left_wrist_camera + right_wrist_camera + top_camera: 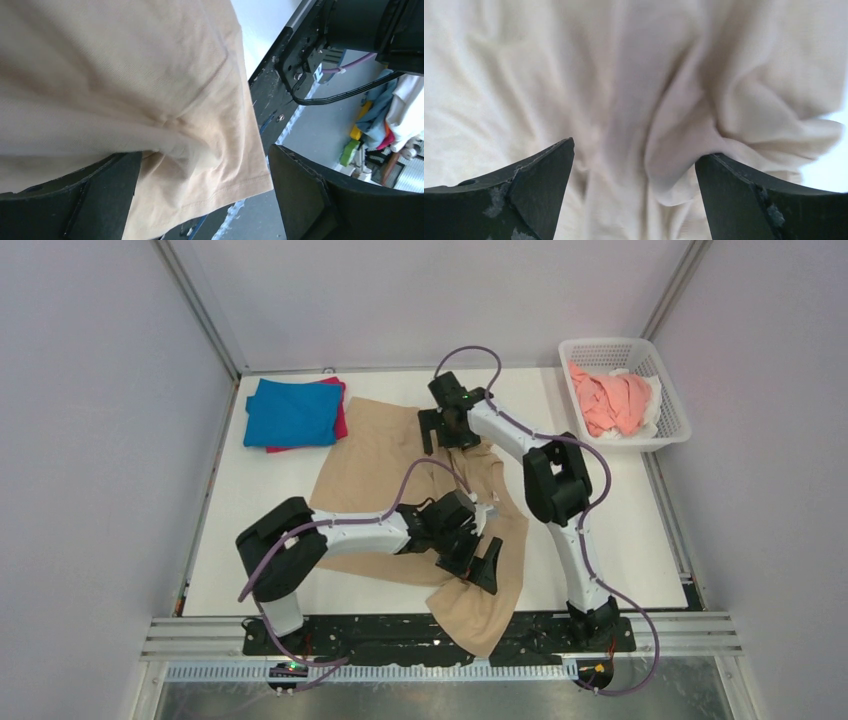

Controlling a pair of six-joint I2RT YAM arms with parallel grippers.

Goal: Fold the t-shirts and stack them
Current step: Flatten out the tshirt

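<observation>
A large tan t-shirt (370,470) lies spread and wrinkled across the middle of the white table (620,530); its lower corner hangs over the front edge. My left gripper (478,562) is open just above the shirt's lower right part. In the left wrist view (205,200) the tan cloth (125,75) and its hem lie between the spread fingers. My right gripper (448,435) is open over the shirt's far edge. In the right wrist view (634,190) a raised fold of cloth (684,145) sits between the fingers. A folded blue shirt (290,412) lies on a magenta one (340,425) at the back left.
A white mesh basket (672,410) at the back right holds a salmon-pink shirt (610,400) and a white one (652,405). A black and metal rail (400,635) runs along the table's front edge. Grey walls close in the left, back and right sides.
</observation>
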